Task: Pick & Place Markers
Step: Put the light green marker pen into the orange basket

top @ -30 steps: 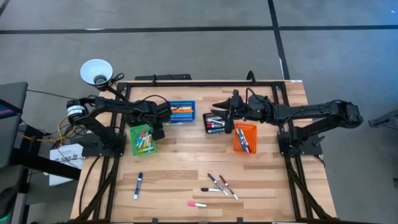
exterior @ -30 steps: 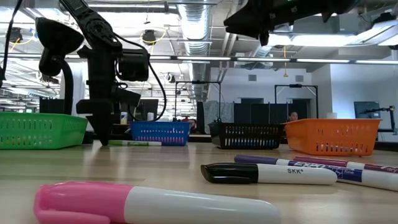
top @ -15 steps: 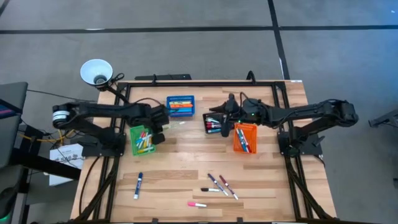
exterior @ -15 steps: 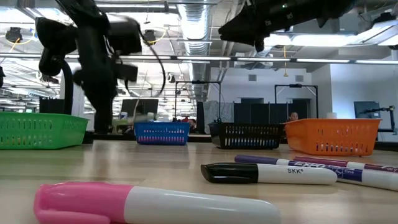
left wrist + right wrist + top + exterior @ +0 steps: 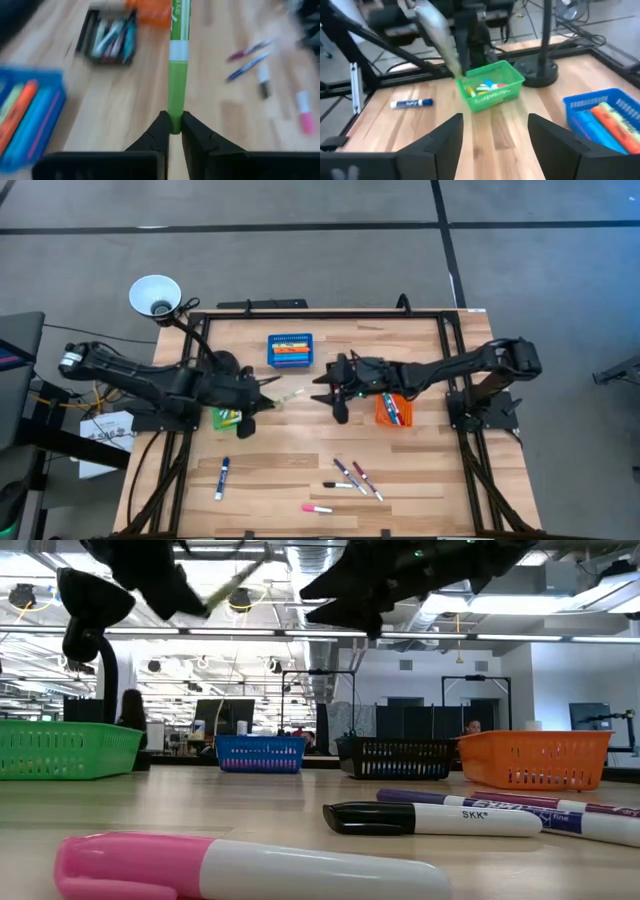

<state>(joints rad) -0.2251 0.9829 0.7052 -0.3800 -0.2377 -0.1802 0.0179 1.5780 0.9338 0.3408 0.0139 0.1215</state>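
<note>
While gripped at its cap end by the left tool (image 5: 173, 131), a green marker (image 5: 176, 60) is held above the surface (image 5: 300, 440), beside the green bin (image 5: 226, 418). Right tool (image 5: 332, 395) stands wide, empty. Marker judged light, stiff, smooth; best pinched mid-barrel. Five markers (image 5: 350, 477) lie loose; four bins counted.

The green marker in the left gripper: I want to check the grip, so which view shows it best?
The left wrist view: the green marker fills the middle, its end clamped in the left gripper. The high view shows it small, the low view as a blurred streak overhead, and the right wrist view as a pale blur.
</note>
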